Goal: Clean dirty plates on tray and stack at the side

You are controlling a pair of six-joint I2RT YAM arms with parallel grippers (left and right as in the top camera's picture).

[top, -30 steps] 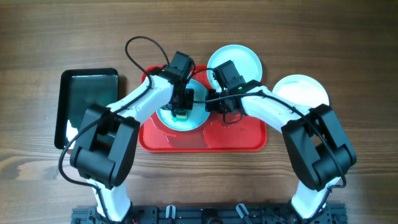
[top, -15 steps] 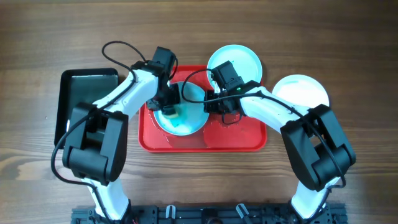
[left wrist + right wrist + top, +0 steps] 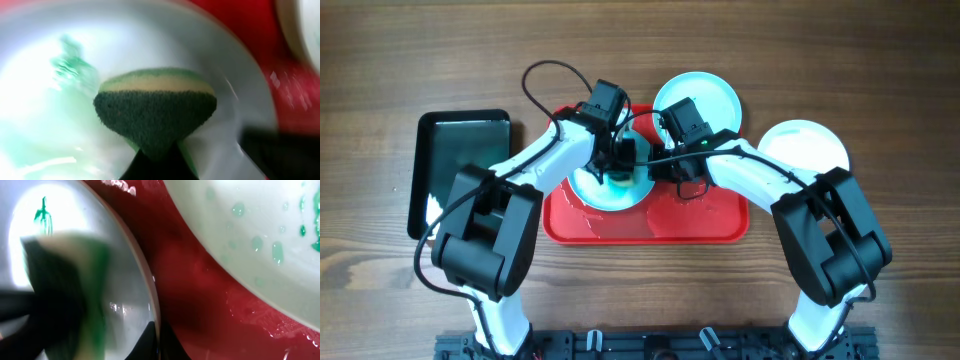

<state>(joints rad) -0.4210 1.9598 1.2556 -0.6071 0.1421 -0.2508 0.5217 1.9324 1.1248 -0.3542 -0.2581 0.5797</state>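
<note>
A pale light-blue plate [image 3: 603,192] lies on the left part of the red tray [image 3: 705,225], smeared green-teal [image 3: 70,65]. My left gripper [image 3: 620,165] is shut on a green and yellow sponge [image 3: 155,112] pressed on this plate. My right gripper [image 3: 660,168] is shut on the plate's right rim [image 3: 154,315], one finger on each side. A second pale-blue plate [image 3: 698,98] lies over the tray's back edge and carries green drops [image 3: 250,235]. A white plate [image 3: 808,148] lies on the table at the right.
A smaller black tray [image 3: 460,170] lies on the table left of the red one. The red tray's floor is wet [image 3: 200,295]. The two arms meet closely over the tray's left half.
My left gripper swept the sponge to the plate's left side, then back right to its middle. The right gripper kept its hold on the rim.
</note>
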